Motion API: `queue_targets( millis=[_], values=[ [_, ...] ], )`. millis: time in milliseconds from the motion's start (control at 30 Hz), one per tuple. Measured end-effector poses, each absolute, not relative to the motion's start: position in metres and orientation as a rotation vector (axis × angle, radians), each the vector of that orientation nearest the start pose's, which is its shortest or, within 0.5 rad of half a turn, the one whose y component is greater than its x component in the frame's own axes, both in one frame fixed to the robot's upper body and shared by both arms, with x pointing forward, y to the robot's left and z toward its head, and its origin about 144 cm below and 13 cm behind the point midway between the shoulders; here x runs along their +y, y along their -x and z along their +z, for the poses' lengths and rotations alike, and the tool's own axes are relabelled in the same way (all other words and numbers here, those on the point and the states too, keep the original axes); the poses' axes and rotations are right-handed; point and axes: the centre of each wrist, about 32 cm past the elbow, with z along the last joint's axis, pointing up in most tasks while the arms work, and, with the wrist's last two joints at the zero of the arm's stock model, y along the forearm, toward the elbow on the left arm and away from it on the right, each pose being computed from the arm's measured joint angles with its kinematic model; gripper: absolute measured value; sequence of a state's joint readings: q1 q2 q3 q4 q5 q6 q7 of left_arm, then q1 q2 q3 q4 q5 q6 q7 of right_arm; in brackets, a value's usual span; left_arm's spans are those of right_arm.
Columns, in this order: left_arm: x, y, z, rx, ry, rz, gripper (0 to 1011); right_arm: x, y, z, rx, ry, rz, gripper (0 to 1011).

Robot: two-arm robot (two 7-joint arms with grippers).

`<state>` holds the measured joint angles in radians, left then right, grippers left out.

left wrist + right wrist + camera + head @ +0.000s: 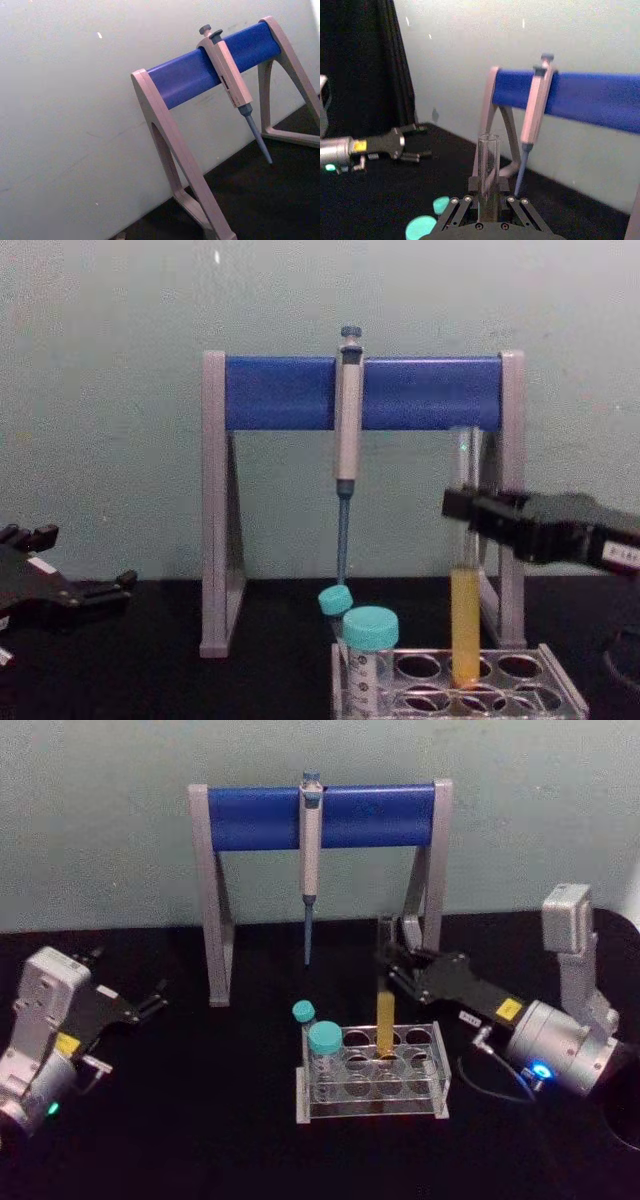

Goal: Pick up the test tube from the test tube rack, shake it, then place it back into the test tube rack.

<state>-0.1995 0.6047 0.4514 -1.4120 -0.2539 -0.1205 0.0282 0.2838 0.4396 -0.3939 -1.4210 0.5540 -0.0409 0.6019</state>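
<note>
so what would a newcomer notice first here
The tall blue-barred stand at the back, a grey pipette hanging from it. In front, the right gripper grips an upright test tube of yellow liquid, its bottom in the clear rack beside two teal-capped vials. The left gripper sits open at the far left.

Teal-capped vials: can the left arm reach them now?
Probably yes. The left tool sits open at left, bare table between it and the vials at the left end of the rack; the right tool holds the test tube farther right.
</note>
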Motion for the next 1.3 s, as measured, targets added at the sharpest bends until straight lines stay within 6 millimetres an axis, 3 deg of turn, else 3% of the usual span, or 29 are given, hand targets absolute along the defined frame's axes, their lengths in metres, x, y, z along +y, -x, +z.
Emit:
queue_targets(
  millis=[267, 600, 1067, 1300],
  values=[
    [0.310, -0.489, 1.140, -0.285, -0.304, 1.248, 1001, -0.265, -0.512, 1.187, -0.070, -0.147, -0.690, 229],
    [0.310, -0.489, 1.140, -0.285, -0.304, 1.248, 1001, -0.265, -0.506, 1.185, -0.174, -0.192, -0.762, 229],
    [0.310, -0.489, 1.140, -0.285, -0.304, 1.248, 1001, -0.262, -0.504, 1.182, -0.219, -0.186, -0.808, 229],
    [0.310, -0.489, 1.140, -0.285, -0.304, 1.248, 1001, -0.263, -0.507, 1.182, -0.169, -0.198, -0.741, 229]
  ],
)
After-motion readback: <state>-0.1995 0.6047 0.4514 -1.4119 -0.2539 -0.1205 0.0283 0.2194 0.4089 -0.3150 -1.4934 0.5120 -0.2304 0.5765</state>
